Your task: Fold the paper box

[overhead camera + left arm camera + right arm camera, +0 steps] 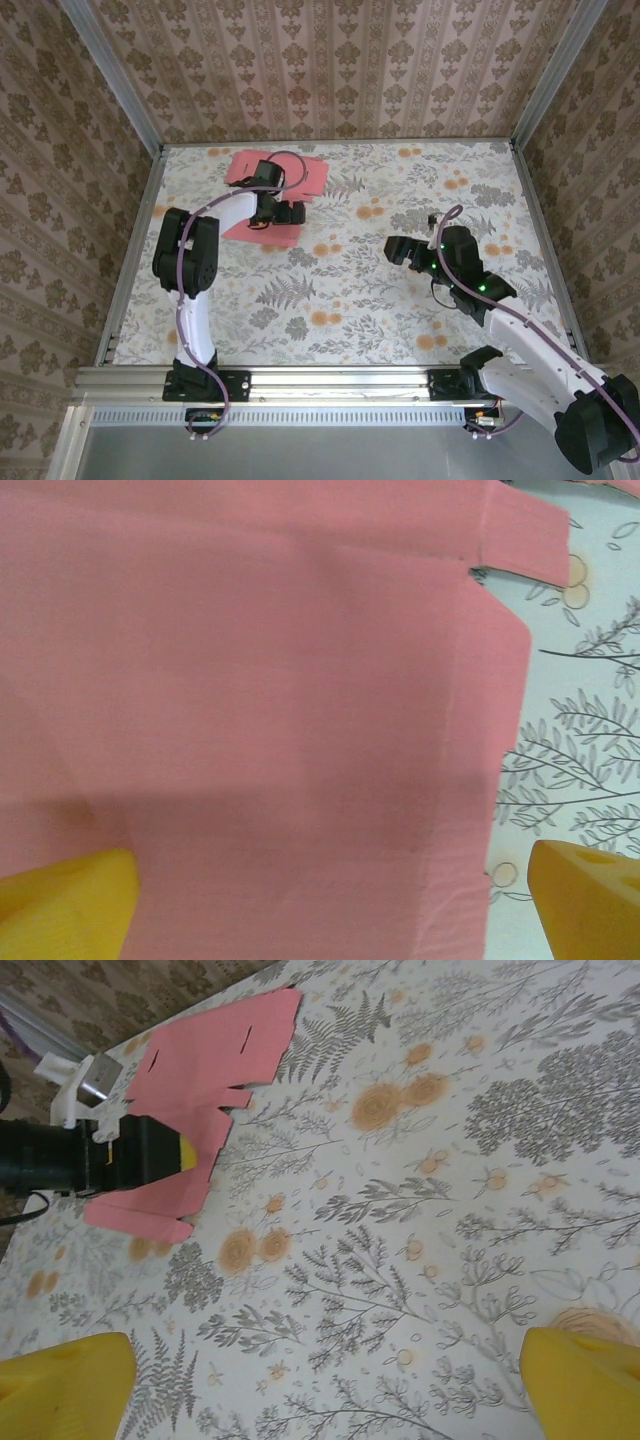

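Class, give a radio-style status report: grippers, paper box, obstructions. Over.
Left gripper open, over the paper box, which lies flat, unfolded. Right gripper open, apart from it, above the table. No obstruction seen.

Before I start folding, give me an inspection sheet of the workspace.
surface: floral table cloth, flat.
job's things: paper box, unfolded pink card lying flat, left of centre.
clutter: nothing seen.
claws: left claw open over the card; right claw open above bare cloth, apart from the card.
cables: purple cable along each arm; the left one loops over the card.
surroundings: patterned walls, metal rail at near edge.
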Robot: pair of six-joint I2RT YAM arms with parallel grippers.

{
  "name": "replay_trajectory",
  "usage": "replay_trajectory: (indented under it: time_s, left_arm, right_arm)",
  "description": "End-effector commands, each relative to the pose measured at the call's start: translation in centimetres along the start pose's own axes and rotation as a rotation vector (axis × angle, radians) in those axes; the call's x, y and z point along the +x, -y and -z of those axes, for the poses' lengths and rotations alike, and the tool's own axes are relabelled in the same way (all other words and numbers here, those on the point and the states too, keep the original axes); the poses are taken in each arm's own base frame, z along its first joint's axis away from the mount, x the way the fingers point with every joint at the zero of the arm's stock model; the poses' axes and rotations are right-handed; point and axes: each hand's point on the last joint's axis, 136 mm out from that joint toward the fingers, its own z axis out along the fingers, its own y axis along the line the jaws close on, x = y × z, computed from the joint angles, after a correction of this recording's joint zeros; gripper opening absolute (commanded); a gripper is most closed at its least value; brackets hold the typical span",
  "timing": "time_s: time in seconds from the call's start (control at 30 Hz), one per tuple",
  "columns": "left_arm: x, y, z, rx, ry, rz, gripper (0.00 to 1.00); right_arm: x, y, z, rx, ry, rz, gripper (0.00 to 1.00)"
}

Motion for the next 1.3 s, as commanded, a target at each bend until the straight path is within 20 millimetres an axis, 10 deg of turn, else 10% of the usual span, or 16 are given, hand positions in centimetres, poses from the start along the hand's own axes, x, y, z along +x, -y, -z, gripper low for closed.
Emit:
replay_trajectory:
  time_s: [0.0,0.33,0.8,1.0,1.27]
  left_arm:
    - [0.6,0.8,-0.5,0.038,-0.024,0.050,1.00]
    - [5.2,3.5,-1.0,0.119,-0.090,0.098,1.00]
    - [14.4,14.3,4.0,0.296,-0.124,0.050,1.00]
    - [12.5,14.8,9.8,0.405,0.002,-0.002,1.00]
    - [6.8,7.3,12.1,0.287,0.074,0.006,0.98]
  right_arm:
    - [1.1,-0.5,-0.1,-0.012,-0.037,-0.024,1.00]
    - [2.1,-0.8,0.1,0.001,-0.092,0.007,1.00]
    - [1.6,-1.0,0.8,0.018,-0.105,0.034,1.00]
    - [1.6,-2.6,1.2,-0.068,-0.111,0.057,1.00]
    - [4.1,-6.0,0.0,-0.163,-0.204,0.120,1.00]
